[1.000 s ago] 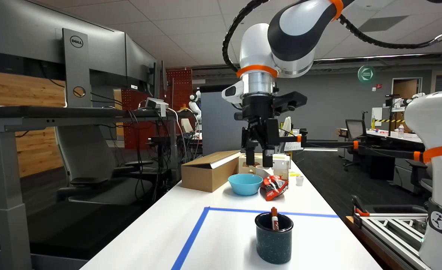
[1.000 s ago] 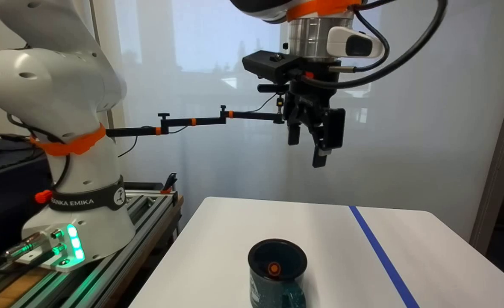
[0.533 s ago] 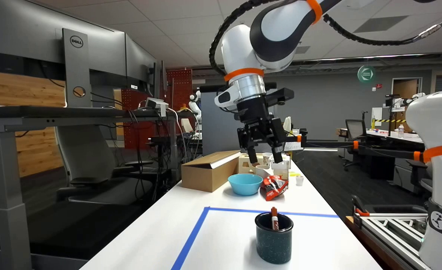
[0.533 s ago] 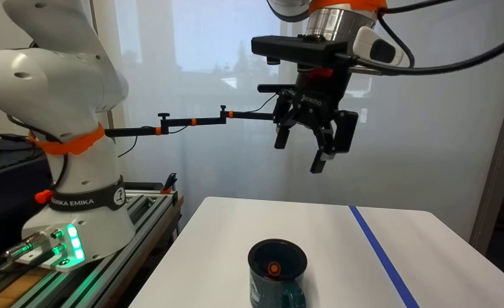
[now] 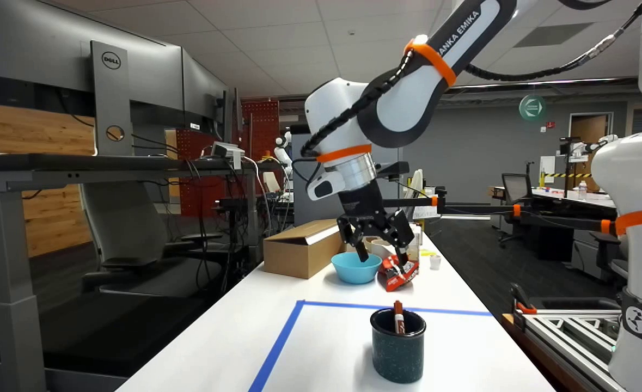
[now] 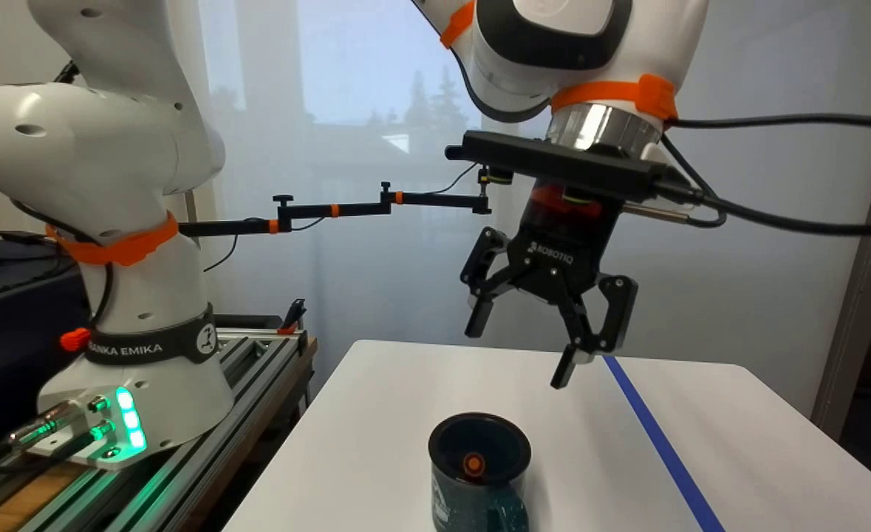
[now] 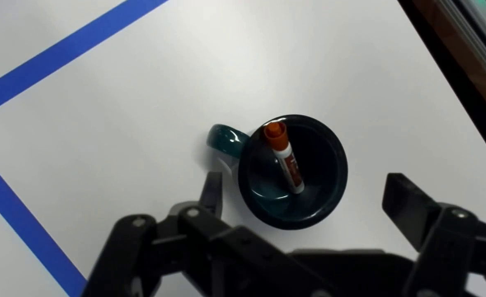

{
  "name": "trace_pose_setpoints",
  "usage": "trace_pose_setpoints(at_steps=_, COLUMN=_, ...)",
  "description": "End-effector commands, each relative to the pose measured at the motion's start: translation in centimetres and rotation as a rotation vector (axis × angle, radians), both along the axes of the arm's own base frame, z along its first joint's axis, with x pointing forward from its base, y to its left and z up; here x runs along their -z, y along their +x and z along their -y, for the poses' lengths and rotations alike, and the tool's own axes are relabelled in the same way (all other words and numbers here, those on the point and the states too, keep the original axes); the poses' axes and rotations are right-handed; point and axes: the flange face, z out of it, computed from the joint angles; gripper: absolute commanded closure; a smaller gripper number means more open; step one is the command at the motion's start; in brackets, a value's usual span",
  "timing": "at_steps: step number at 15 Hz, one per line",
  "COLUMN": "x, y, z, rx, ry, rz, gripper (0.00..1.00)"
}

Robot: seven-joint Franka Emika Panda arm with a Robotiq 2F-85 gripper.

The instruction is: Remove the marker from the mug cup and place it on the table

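The dark green-black mug cup [image 5: 398, 359] stands upright on the white table [image 5: 233, 348], inside the blue tape outline. It also shows in an exterior view [image 6: 472, 502] and in the wrist view [image 7: 325, 198]. The marker [image 5: 399, 322] leans inside the mug, its orange-brown end up by the rim near the handle. It shows whole in the wrist view [image 7: 289, 165], and as an orange ring in an exterior view [image 6: 473, 464]. My gripper [image 6: 518, 356] is open, empty and tilted, above the mug and apart from it. In the wrist view, the mug lies between the fingers [image 7: 304, 181].
A light blue bowl [image 5: 356, 268], a red-and-white packet [image 5: 398, 273], a cardboard box [image 5: 305, 250] and a small white cup [image 5: 435, 262] stand farther back on the table. The robot base [image 6: 139, 399] stands beside the table edge. A thin black bar [image 6: 346, 210] extends from the base.
My gripper has moved down toward the table and has tilted and turned. It stays open. The mug and the marker have not moved.
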Motion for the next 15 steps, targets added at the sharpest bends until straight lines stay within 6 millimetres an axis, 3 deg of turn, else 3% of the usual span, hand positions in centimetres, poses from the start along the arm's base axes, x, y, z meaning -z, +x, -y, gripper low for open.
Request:
trace_pose_setpoints(at_steps=1, x=2.5, y=0.6, z=-0.1, rx=-0.054, ry=-0.035, rz=0.002, gripper=0.00)
trace_pose_setpoints(at_steps=8, x=4.7, y=0.6, z=-1.6, rx=-0.058, ry=-0.024, rz=-0.011, gripper=0.00)
trace_pose_setpoints(at_steps=15, x=6.8, y=-2.0, z=-0.8, rx=-0.020, ry=-0.019, rz=-0.064, gripper=0.00)
